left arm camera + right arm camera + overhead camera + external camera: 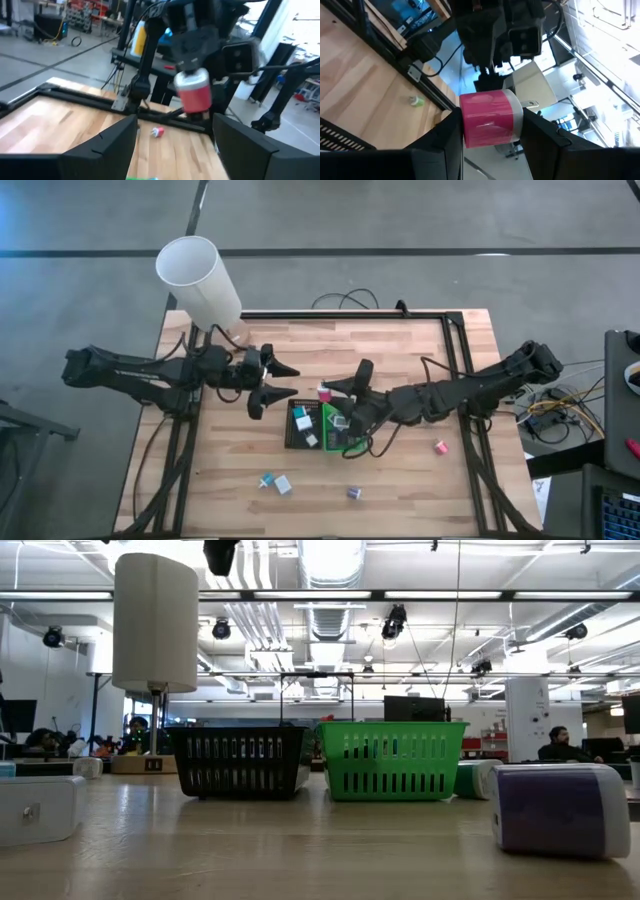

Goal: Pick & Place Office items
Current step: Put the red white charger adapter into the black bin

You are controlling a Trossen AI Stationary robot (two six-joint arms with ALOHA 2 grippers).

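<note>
With a few pieces apparently lying in the black slotted plastic tray (pixel 300 425) and green slotted plastic tray (pixel 335 428) already, the right gripper (pixel 330 391) is gripping a small pink-and-white cylindrical piece (pixel 489 118) above them, the left gripper (pixel 283 380) is waiting empty with parted jaws, and several small coloured pieces (pixel 276 483) are sitting unsorted on the wooden table (pixel 400 470).

A light wooden table (pixel 400 470) with a black frame stands on a grey floor (pixel 400 215). At the table's centre, a black tray (pixel 296 442) and a green tray (pixel 328 418) sit side by side, touching, the black one at 9 o'clock of the green. In the low view the black tray (pixel 240 762) and green tray (pixel 391 760) show slotted walls. A tall white cylinder lamp (pixel 198 280) stands at the table's 11 o'clock corner; in the low view the lamp (pixel 155 622) rises on a thin stem. A bundle of cables (pixel 560 408) lies off the table at 3 o'clock. In the low view, a seated person (pixel 556 745) shows far behind, at 3 o'clock.
</note>
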